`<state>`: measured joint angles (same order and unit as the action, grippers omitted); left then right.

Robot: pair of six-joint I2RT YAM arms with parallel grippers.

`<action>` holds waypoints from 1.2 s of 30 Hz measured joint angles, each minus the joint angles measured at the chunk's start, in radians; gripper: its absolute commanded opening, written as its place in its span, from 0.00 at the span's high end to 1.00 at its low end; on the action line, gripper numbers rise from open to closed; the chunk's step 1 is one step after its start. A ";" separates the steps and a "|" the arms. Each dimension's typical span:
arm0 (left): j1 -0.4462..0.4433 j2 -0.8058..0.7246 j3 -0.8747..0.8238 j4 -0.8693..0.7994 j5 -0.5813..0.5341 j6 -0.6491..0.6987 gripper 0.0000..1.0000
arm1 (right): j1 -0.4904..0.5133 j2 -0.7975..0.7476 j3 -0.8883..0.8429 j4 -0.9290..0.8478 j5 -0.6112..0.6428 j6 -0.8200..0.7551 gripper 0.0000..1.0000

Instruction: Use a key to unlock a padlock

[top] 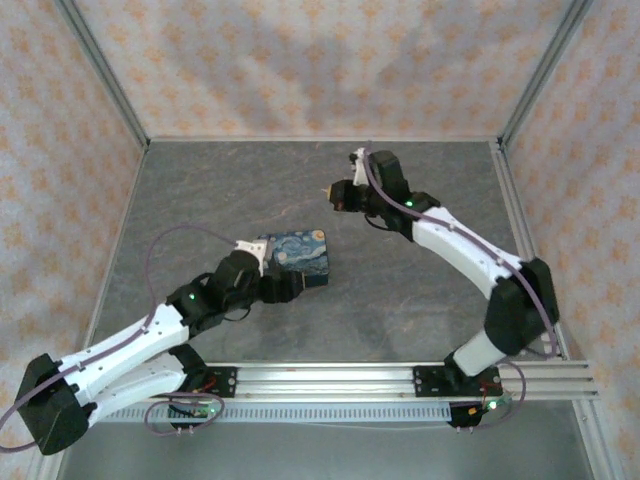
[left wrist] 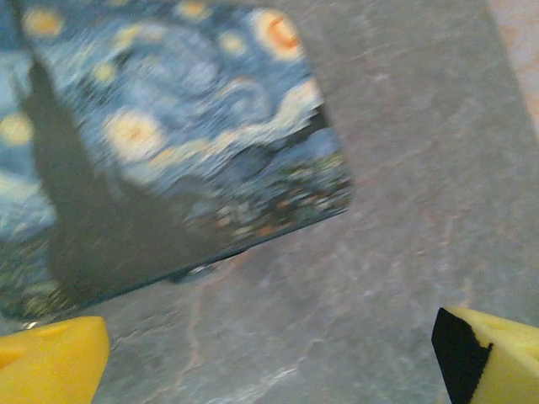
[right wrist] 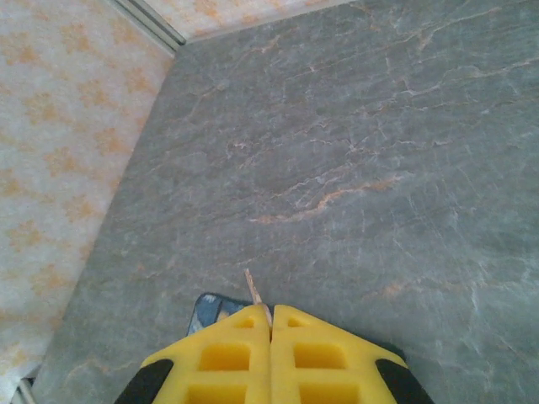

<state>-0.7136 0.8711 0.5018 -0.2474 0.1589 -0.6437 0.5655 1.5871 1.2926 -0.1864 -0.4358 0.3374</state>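
Right gripper [right wrist: 269,318] pinches the tiny bluish-grey metal padlock [right wrist: 209,310], likely light, slippery, best clamped across its body; left gripper [left wrist: 269,360] gapes.

A robot test cell in a lab, not a home — boxed in across the top and both sides of the overhead frame by panels [top: 300,60] papered in a pale orange-flecked print. Bare aluminium struts [top: 100,70] at the corners. Grey stone-look tabletop [top: 400,300] mid-frame. Along the bottom edge, a slotted aluminium rail [top: 330,378] — left arm [top: 130,350] and right arm [top: 470,250] bolted on, loose cables [top: 160,250], a small circuit board [top: 195,408].
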 measured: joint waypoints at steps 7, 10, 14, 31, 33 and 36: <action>0.000 0.025 -0.124 0.143 -0.037 -0.027 0.01 | 0.016 0.208 0.156 -0.001 0.019 -0.003 1.00; 0.000 0.078 -0.136 0.231 -0.040 -0.029 0.01 | 0.018 0.275 0.207 -0.001 0.026 -0.003 1.00; 0.000 0.180 -0.134 0.341 -0.031 -0.029 0.02 | 0.018 0.340 0.251 -0.003 0.039 -0.003 1.00; -0.027 0.538 -0.006 0.546 0.042 0.035 0.12 | 0.018 0.479 0.371 -0.057 0.071 -0.071 1.00; -0.040 0.541 -0.008 0.560 0.039 0.077 0.11 | 0.018 0.488 0.379 -0.067 0.072 -0.082 1.00; -0.047 0.536 -0.028 0.591 0.028 0.132 0.08 | 0.018 0.499 0.393 -0.079 0.074 -0.101 1.00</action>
<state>-0.7605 1.4071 0.4736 0.3435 0.1867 -0.5117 0.5831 2.0861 1.6855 -0.2657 -0.3618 0.2367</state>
